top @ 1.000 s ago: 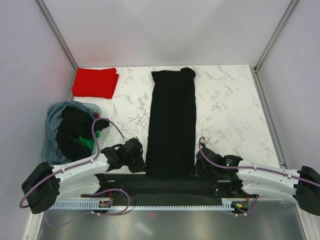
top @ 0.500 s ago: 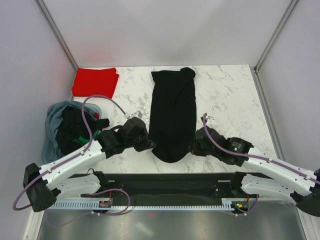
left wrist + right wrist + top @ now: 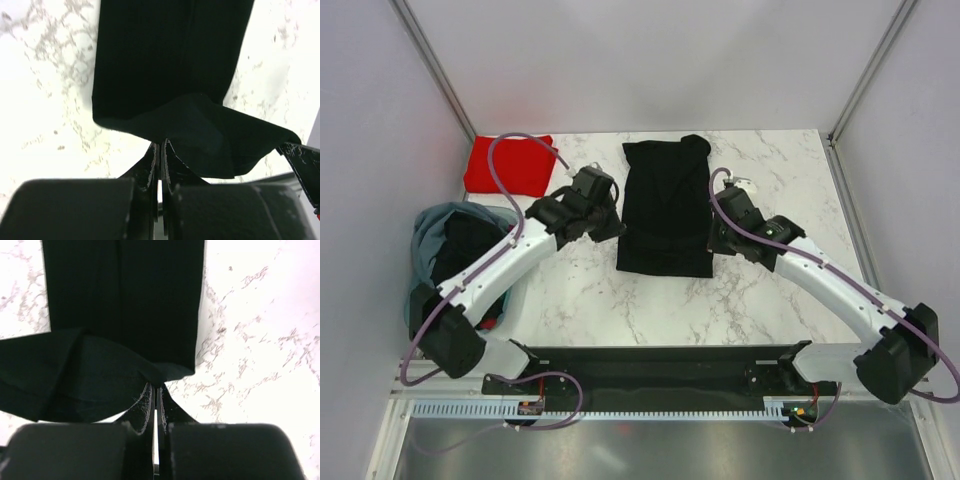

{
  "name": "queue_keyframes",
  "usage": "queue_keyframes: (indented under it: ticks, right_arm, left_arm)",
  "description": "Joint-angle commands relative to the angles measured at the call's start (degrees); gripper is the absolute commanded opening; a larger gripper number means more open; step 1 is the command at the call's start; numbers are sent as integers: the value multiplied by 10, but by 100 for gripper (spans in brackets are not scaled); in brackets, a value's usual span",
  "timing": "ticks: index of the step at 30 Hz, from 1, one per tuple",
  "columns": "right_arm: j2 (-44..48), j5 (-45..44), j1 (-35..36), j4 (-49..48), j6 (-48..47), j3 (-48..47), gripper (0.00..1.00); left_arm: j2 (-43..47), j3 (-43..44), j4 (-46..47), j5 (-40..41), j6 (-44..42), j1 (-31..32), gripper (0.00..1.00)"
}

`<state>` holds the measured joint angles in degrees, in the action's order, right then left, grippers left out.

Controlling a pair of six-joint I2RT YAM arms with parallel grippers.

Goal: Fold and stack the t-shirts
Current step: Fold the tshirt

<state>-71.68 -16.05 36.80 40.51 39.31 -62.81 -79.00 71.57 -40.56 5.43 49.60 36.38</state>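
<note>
Bright, even light from above washes the table (image 3: 790, 170) nearly white in both wrist views, shadows are soft and faint, the black shirt (image 3: 665, 210) swallows almost all fold detail, and the near foreground of each wrist view is blurred while the top view is sharp.

The middle shirt (image 3: 665, 215) is being folded over, its near end held up off the table (image 3: 785, 185), the left gripper (image 3: 618, 228) at its left edge, the right gripper (image 3: 712, 238) at its right. The corner shirt (image 3: 510, 165) is laid far left; nearer, more shirts (image 3: 470, 262) are heaped in the tub (image 3: 423, 232).
</note>
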Motion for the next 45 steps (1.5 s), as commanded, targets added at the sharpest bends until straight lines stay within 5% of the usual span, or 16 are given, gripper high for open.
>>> queue_keyframes:
  ticks: [1,20,22,24,25,29,35,45]
  right_arm:
    - [-40,17,-35,-28,-46,-35,0]
    - [-289,67,-136,-87,-88,-150,0]
    - [-332,74,-148,-86,-88,-180,0]
    - [-365,95,-162,-81,-96,-231,22]
    - [-396,96,-168,-60,-100,-255,50]
    - [-423,117,-183,-12,-128,-358,66]
    - [-306,159,-171,-55,-116,-228,67]
    - [-127,284,-166,-163,-83,82,75]
  left_arm:
    - [-54,63,-3,-9,-61,-25,2]
    - [-351,267,6,-106,-140,-119,2]
    - [-409,308,2,-131,-148,-134,12]
    - [-453,374,-13,-179,-156,-148,37]
    - [-489,404,-26,-190,-158,-161,42]
    - [-531,538,-130,-188,-167,-175,52]
    - [-422,410,-116,-164,-170,-175,55]
    - [-212,32,46,-188,-143,-161,55]
